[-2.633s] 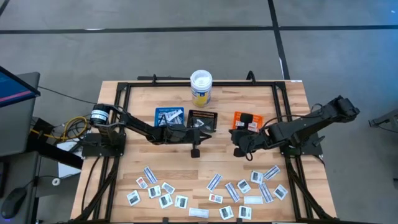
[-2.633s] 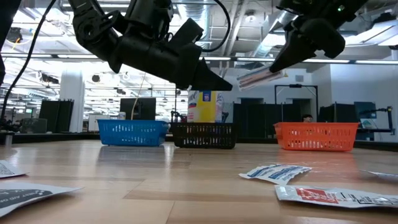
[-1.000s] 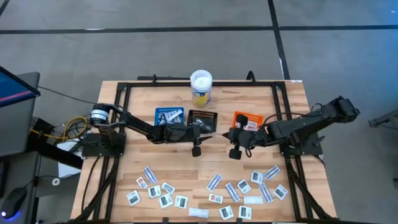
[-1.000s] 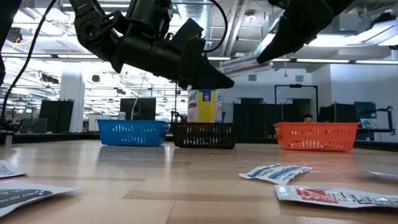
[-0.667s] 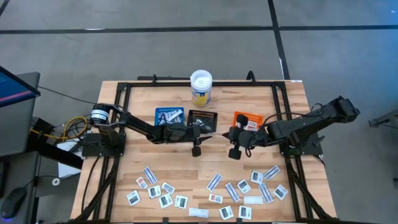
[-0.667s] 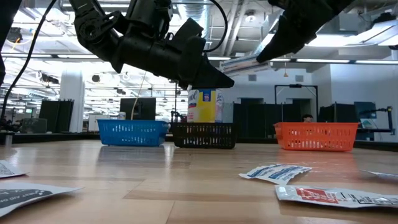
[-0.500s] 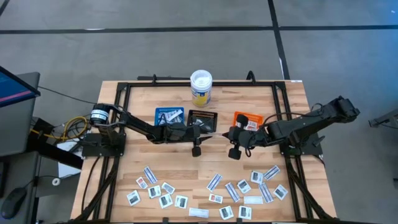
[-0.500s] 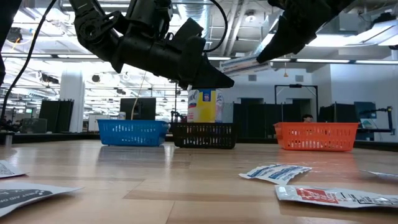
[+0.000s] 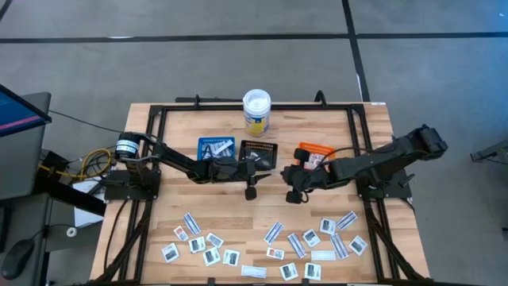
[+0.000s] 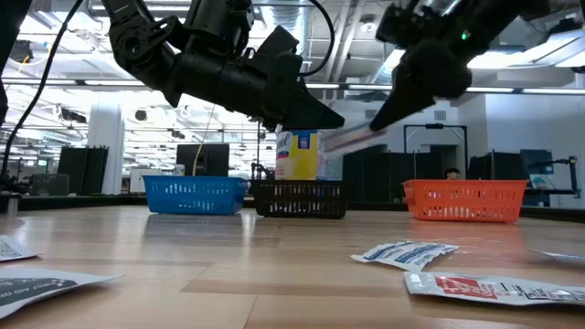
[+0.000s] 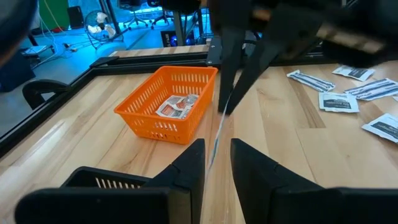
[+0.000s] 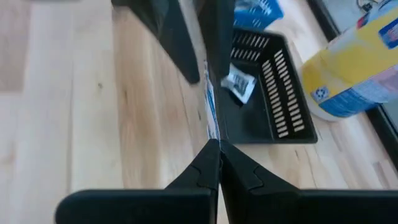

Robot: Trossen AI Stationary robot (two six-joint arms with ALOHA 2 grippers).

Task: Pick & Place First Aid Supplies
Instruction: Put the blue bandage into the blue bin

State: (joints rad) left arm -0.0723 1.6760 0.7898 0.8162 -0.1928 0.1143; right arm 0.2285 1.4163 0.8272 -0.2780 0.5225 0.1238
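My right gripper hovers over the table's middle, shut on a narrow white-and-blue packet strip. The strip reaches out toward my left gripper, which stands level and open next to the black tray. In the left wrist view the strip shows edge-on, and its free end lies in the gap between my left fingers, with room on both sides. Several more first aid packets lie flat along the table's near edge. My right gripper pinches one end of the strip between its two shut fingers. The fingers come from the table's right, slanting down, and lie along the strip. The strip stands on edge, sticks out ahead of the fingers and hangs clear of the table.
A blue tray, the black tray and an orange tray stand in a row at mid-table, each with a packet or more inside. A white-lidded tub stands behind them. A black frame borders the table.
My right gripper has sunk and gone toward the table's left, tipping further down, with the strip still in its hold. The strip's free end has come down from above my left gripper's fingertips into the gap between them.
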